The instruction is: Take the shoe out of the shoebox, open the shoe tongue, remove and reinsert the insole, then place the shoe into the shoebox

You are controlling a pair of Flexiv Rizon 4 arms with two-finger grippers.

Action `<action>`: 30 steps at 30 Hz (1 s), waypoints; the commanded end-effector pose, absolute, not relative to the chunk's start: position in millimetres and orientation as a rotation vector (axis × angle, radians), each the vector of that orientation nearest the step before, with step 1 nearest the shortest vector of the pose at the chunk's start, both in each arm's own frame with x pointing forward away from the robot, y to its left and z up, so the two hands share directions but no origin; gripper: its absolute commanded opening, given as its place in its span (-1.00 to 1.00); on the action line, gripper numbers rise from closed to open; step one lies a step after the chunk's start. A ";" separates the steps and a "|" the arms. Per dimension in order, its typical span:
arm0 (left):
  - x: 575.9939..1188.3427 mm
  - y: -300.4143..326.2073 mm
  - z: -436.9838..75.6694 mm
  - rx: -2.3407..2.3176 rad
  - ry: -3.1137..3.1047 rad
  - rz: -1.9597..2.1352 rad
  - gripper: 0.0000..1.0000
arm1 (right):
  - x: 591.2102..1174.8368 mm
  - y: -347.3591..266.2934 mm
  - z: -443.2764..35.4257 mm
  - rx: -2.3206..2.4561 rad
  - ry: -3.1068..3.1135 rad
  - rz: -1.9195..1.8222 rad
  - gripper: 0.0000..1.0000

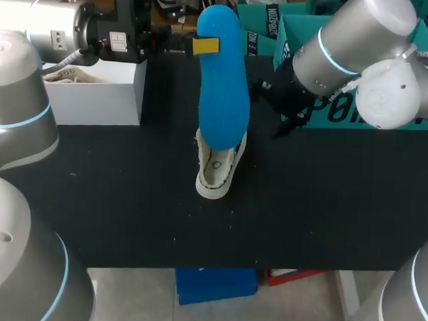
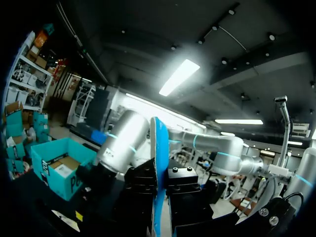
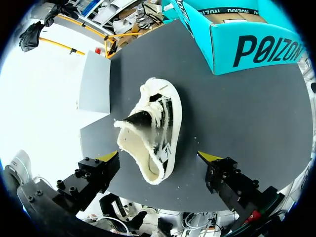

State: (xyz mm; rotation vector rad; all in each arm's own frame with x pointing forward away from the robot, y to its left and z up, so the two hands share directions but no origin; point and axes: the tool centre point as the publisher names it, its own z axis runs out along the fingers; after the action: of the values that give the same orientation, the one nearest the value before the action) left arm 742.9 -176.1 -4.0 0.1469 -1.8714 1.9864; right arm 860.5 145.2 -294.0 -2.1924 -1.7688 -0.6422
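Note:
A white low-top shoe [image 1: 216, 169] stands on the black table [image 1: 127, 199], opening up. Above it hangs the blue insole [image 1: 223, 83], held near its upper end by my left gripper [image 1: 203, 45], which comes in from the left and is shut on it. In the left wrist view the insole [image 2: 157, 163] shows edge-on, pinched between the black fingers. My right gripper [image 1: 277, 106] hovers to the right of the insole. In the right wrist view its open gripper [image 3: 159, 157] looks down on the shoe [image 3: 155, 123], which lies ahead of the spread yellow tips.
A teal shoebox [image 1: 344, 102] stands at the table's back right, also seen as the teal shoebox [image 3: 247, 42] beyond the shoe. A white box [image 1: 96, 91] with another shoe inside sits at the back left. Bare black table surrounds the shoe.

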 end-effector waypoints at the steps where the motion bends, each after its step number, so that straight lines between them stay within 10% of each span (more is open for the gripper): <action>1: 742.1 -177.2 -5.2 0.149 -1.873 1.990 -1.00 | 855.4 139.5 -294.8 -2.104 -1.624 -0.802 1.00; 30: 742.1 -177.2 -5.2 0.149 -1.873 1.990 -1.00 | 871.8 136.1 -239.2 -1.536 -1.218 -1.323 1.00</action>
State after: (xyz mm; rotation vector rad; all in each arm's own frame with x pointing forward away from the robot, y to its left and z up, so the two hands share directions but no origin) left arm 742.9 -176.1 -4.0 0.1469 -1.8714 1.9864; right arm 872.5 136.7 -236.9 -1.7463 -1.3705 -1.1468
